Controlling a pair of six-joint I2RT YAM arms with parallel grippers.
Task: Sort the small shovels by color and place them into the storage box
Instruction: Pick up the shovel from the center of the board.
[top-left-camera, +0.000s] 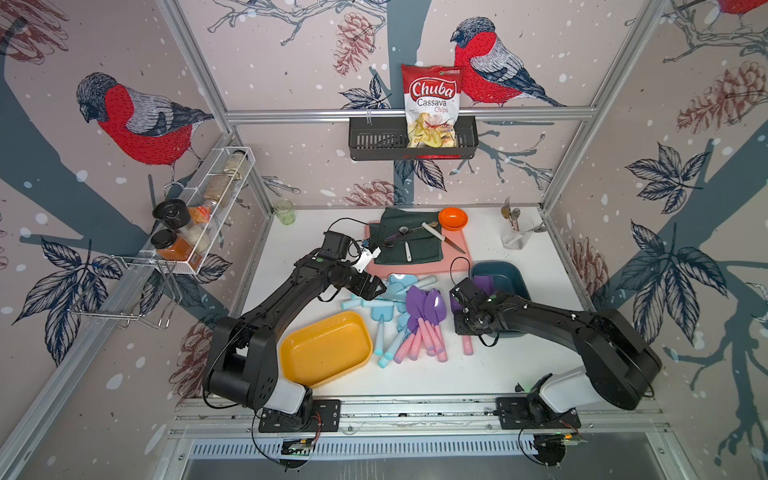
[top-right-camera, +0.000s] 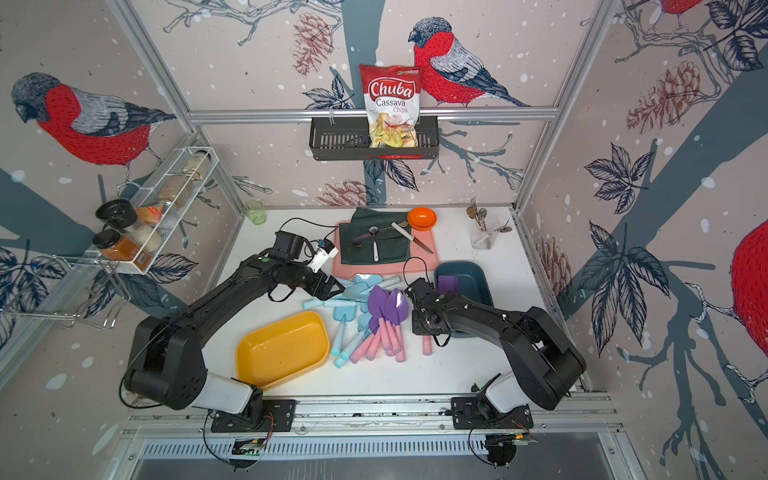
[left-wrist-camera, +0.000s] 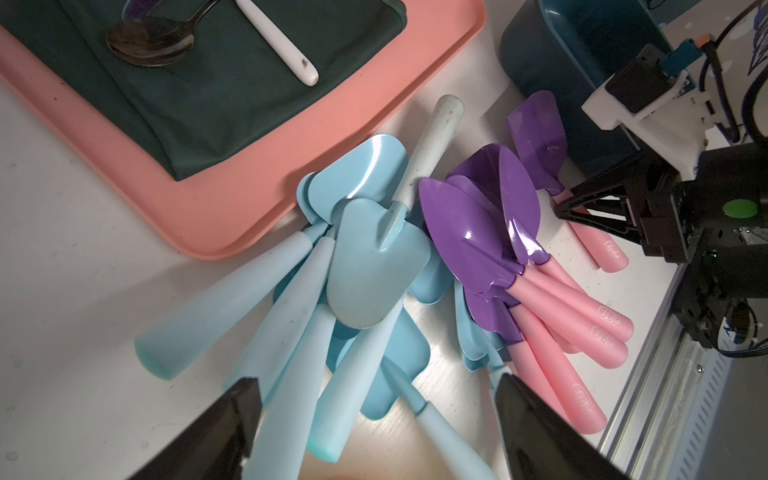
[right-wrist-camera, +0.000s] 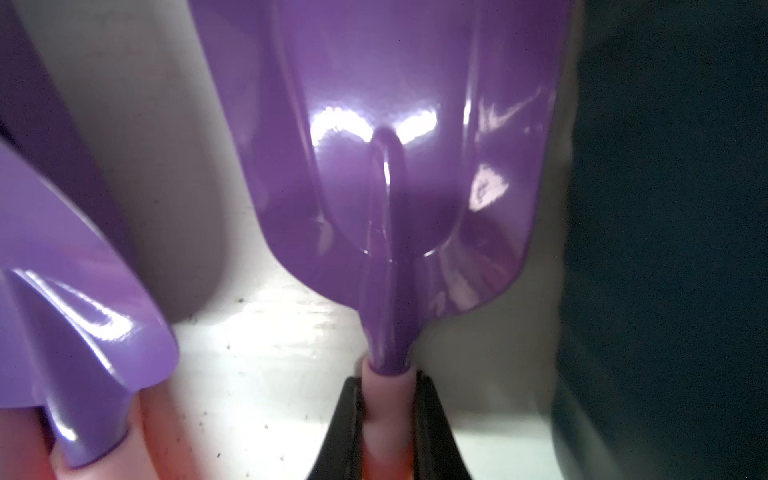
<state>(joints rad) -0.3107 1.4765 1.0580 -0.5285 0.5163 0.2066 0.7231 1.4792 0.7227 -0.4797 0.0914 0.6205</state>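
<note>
Light blue small shovels (top-left-camera: 380, 307) (left-wrist-camera: 365, 266) lie heaped mid-table, with purple-bladed, pink-handled ones (top-left-camera: 428, 307) (left-wrist-camera: 469, 232) piled beside them. My left gripper (top-left-camera: 376, 289) (left-wrist-camera: 374, 384) hovers open over the blue heap, holding nothing. My right gripper (left-wrist-camera: 561, 206) (right-wrist-camera: 388, 399) is shut on the pink handle of one purple shovel (right-wrist-camera: 395, 166) (left-wrist-camera: 538, 137), whose blade lies low beside the dark blue storage box (top-left-camera: 505, 276). A purple piece (top-right-camera: 448, 284) shows inside that box. An empty yellow storage box (top-left-camera: 328, 349) sits at the front left.
Behind the shovels a pink tray (top-left-camera: 415, 270) carries a dark green cloth (top-left-camera: 409, 245), metal spoons and a white-handled knife (top-left-camera: 442, 237). An orange bowl (top-left-camera: 453, 218), a cutlery cup (top-left-camera: 515, 237) and a green glass (top-left-camera: 284, 212) stand along the back. A spice rack (top-left-camera: 199, 220) hangs left.
</note>
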